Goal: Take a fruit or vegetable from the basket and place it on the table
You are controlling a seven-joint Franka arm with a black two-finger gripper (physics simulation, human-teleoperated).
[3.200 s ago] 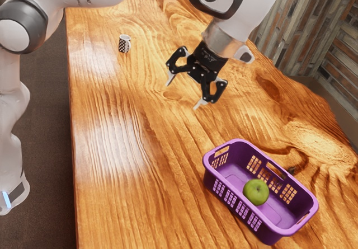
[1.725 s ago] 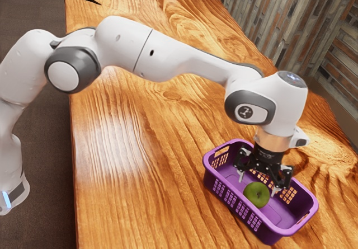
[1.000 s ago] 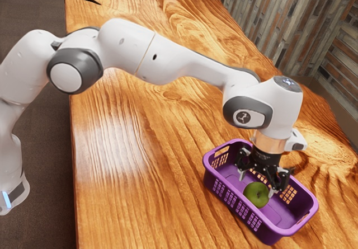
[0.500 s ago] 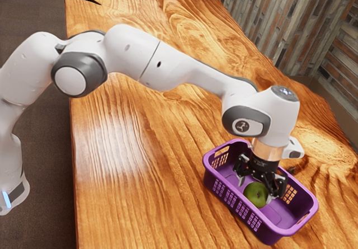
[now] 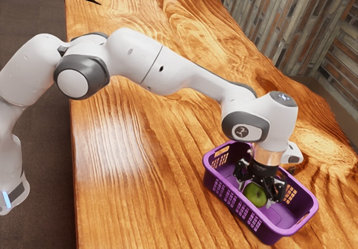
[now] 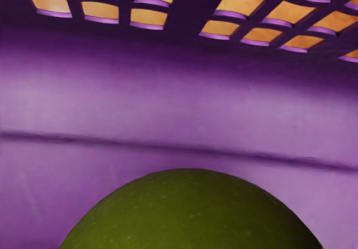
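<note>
And here you are, right down in the basket! Your pincer point(image 5: 256, 196) points downward, its fingers apart, one to each side of the green apple point(image 5: 255, 193); whether either brushes the skin, you can't tell from here. The apple sits on the floor of the purple basket point(image 5: 229, 196), right at your pincer's tips, and in the wrist view it looms large, with the basket's slotted wall point(image 6: 190, 14) beyond it. Around and above your pincer's fingertips runs the basket's rim, and outside that, the wooden surface point(image 5: 123, 148) carries it all.
</note>
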